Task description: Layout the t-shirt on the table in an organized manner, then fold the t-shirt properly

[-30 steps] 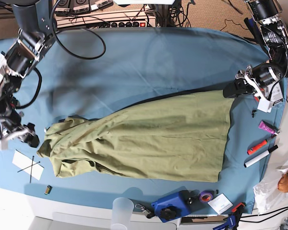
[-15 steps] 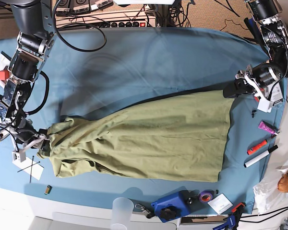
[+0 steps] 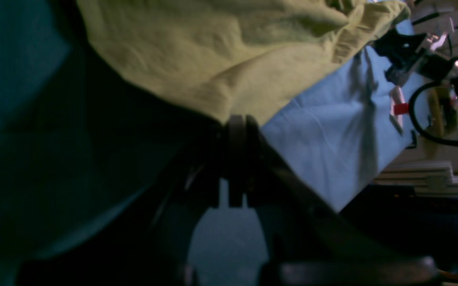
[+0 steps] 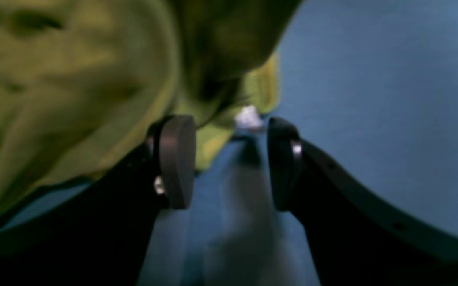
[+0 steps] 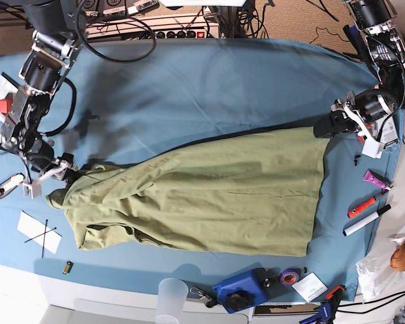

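The right wrist view is blurring the t-shirt (image 4: pixel 74 71) past reading. The table (image 5: pixel 209 88) is running off the base view's edge at nine o'clock.

You have the t-shirt (image 5: pixel 202 196) lying lengthwise across the front half of the table (image 5: pixel 209 88). Its one end reaches the left gripper (image 5: pixel 322 128) near the table's right edge; its bunched end meets the right gripper (image 5: pixel 59 170) near the left edge.

left end effector (image 3: pixel 237 123) clamped, right end effector (image 4: pixel 231 159) spread
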